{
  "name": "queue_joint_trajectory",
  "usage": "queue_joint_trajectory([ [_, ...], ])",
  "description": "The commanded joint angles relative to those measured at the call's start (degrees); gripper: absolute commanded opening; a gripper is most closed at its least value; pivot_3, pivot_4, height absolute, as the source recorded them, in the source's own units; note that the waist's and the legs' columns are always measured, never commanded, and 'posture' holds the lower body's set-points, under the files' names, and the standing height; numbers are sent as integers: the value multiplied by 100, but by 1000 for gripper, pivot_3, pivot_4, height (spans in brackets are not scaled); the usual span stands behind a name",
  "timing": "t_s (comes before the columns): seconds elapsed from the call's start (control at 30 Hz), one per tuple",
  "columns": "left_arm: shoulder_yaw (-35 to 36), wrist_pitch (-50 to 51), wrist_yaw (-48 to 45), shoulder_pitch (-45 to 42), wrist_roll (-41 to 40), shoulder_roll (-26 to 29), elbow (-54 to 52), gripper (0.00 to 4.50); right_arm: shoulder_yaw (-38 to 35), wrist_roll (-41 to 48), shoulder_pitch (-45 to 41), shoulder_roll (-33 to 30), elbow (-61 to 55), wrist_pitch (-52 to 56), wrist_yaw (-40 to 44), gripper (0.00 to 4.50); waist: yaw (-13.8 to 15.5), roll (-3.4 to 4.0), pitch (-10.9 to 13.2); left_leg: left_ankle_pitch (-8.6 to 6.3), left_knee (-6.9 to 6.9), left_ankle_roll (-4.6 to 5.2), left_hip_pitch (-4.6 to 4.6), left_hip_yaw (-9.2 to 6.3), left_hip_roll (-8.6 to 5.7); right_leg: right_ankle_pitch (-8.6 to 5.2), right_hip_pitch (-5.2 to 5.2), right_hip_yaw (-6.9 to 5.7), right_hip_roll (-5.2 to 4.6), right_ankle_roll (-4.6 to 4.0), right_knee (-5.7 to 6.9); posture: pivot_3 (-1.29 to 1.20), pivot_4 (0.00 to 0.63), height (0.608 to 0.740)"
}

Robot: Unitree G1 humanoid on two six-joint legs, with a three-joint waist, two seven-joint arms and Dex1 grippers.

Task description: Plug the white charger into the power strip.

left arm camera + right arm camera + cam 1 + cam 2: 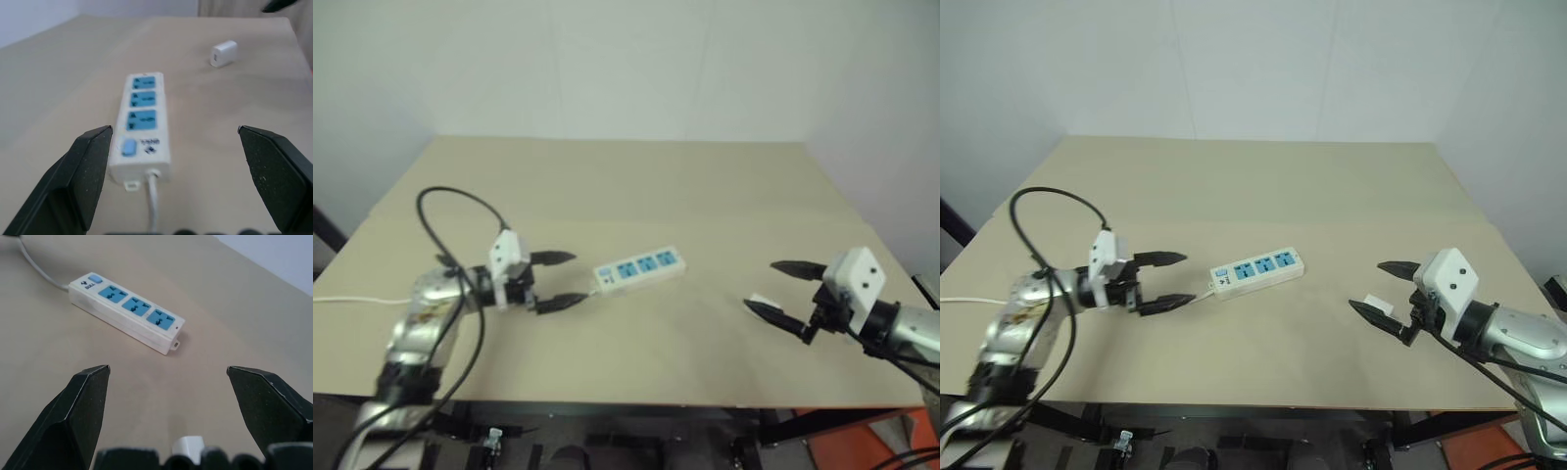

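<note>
Lower right of frame, my right gripper (1378, 287) hangs spread over the charger (1380, 304), ungrasped; next I close. Left gripper (1172, 280), also spread, faces the power strip (1256, 272).

A beige table (636, 186) stood against a plain pale wall (626, 59). Beneath its front edge ran dark frame members (607, 446), with an orange object (862, 450) near the right corner.
</note>
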Motion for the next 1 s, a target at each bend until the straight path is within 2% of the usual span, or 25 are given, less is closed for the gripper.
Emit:
queue_joint_trajectory([
  [0.03,-214,-783,-88,-604,336,-449,1289,4467,-95,79,-61,-55,-242,-4,-67,4500,2,-1,1,0,1,0,-2,-1,0,0,-1,0,0,1,0,0,150,740],
  [0.17,-333,-1654,-133,-1213,715,-905,2689,4467,-183,155,-34,-69,-414,79,-128,4500,-2,-5,3,0,4,0,-5,-2,-4,1,0,0,-1,3,-2,0,150,740],
  [0.37,-377,-2362,-205,-1670,1060,-1184,3892,4467,-325,238,130,-44,-678,198,-185,4500,-27,-7,4,-1,4,2,-5,-4,-5,2,-2,1,0,2,3,0,150,740],
  [0.53,-407,-2792,75,-1849,1436,-1310,4531,4467,-344,322,159,-47,-830,285,-263,4500,-16,-7,4,-1,5,2,-5,-4,-5,2,0,1,-1,5,3,0,150,740],
  [0.77,-305,-2856,271,-1906,1541,-1570,4909,4467,-291,364,162,-34,-909,338,-334,4500,17,-7,4,0,7,1,-2,-6,-7,2,4,0,-1,7,6,0,150,740],
  [0.93,-118,-2824,-147,-1894,1336,-1741,4925,3302,-249,390,132,-51,-898,347,-317,4500,107,-6,4,0,9,1,-2,-6,-8,2,7,0,-2,8,5,0,150,740],
  [1.0,-73,-2790,-302,-1905,1320,-1767,4916,3284,-218,375,114,-72,-869,354,-300,4500,127,-6,4,0,9,1,-4,-6,-9,3,6,0,-2,7,3,0,150,740],
])
